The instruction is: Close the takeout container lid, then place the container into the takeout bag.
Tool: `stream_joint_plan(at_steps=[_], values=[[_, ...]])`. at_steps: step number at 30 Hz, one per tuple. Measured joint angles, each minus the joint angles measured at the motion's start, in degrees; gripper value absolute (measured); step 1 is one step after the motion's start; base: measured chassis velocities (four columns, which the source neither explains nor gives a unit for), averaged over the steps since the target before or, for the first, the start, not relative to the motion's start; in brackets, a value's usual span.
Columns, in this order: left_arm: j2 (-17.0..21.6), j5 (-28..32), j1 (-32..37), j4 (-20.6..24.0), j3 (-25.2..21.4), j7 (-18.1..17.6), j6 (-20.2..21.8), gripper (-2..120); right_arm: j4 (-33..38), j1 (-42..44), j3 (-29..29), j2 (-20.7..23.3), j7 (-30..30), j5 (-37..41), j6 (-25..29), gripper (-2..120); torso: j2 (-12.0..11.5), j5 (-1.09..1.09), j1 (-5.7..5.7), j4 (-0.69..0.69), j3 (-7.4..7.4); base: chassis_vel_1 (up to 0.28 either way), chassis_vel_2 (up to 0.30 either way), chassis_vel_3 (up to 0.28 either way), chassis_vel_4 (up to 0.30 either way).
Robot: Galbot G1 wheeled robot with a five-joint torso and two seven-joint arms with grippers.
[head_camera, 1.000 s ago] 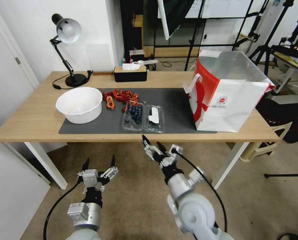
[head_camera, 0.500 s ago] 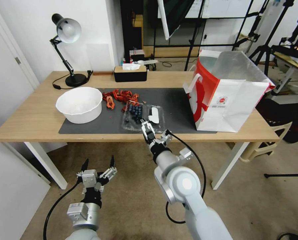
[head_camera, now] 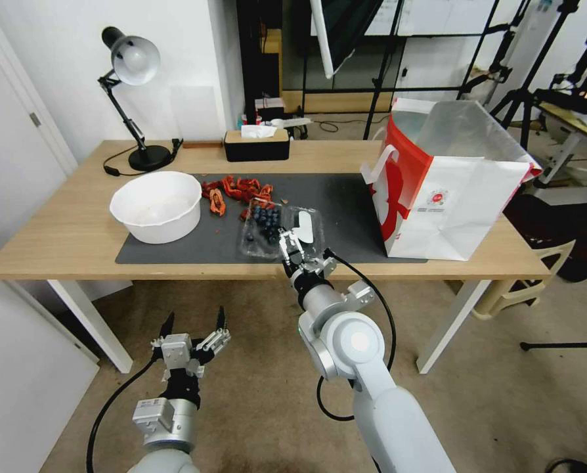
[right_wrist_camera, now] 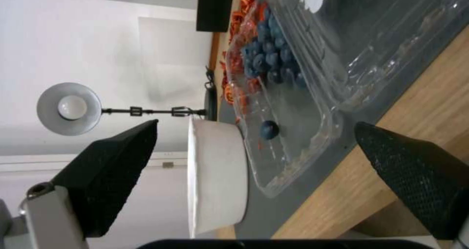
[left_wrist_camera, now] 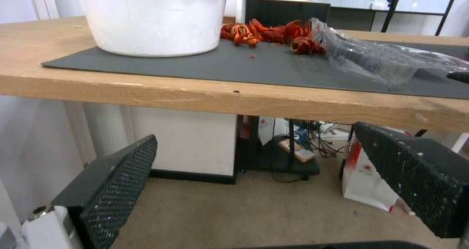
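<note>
The takeout container (head_camera: 260, 228) lies open on the dark mat, with blueberries in its base. Its lid (head_camera: 308, 230) lies flat to the right of the base and bears a white label. My right gripper (head_camera: 291, 242) is open at the container's near edge, over the seam between base and lid. The right wrist view shows the blueberry base (right_wrist_camera: 283, 95) and the lid (right_wrist_camera: 391, 40) ahead of that open right gripper (right_wrist_camera: 255, 124), which holds nothing. The takeout bag (head_camera: 451, 197) stands open at the table's right end. My left gripper (head_camera: 195, 328) is held open in front of the table's front edge.
A white bowl (head_camera: 157, 205) sits on the left of the dark mat (head_camera: 346, 203), with red peels (head_camera: 238, 189) behind the container. A desk lamp (head_camera: 134, 62) and a black tissue box (head_camera: 257, 144) stand at the back. The left wrist view shows the table edge (left_wrist_camera: 244, 98) ahead.
My right arm has reached forward to the container's near edge. The left arm has not moved.
</note>
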State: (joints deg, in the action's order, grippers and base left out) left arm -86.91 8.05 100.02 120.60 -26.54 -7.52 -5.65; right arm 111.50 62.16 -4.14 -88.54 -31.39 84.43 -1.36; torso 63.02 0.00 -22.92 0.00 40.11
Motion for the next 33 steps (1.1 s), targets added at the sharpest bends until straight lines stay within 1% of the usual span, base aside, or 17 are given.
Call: stream_joint_plan(at_steps=[12, 33], values=[[0.2, 0.0, -0.4, -0.6, 0.2, 0.0, 0.1, 100, -1.8, -0.5, -0.7, -0.4, -0.5, -0.3, -0.4, 100, 0.0, 0.00, 0.00, 0.00, 0.00, 0.000, 0.000, 0.000, 0.000], [0.3, 0.1, -0.8, -1.4, 0.6, -0.1, 0.1, 100, -3.6, -1.1, -1.5, -0.3, 1.1, -1.3, -0.9, 100, 0.0, 0.00, 0.00, 0.00, 0.00, 0.000, 0.000, 0.000, 0.000]])
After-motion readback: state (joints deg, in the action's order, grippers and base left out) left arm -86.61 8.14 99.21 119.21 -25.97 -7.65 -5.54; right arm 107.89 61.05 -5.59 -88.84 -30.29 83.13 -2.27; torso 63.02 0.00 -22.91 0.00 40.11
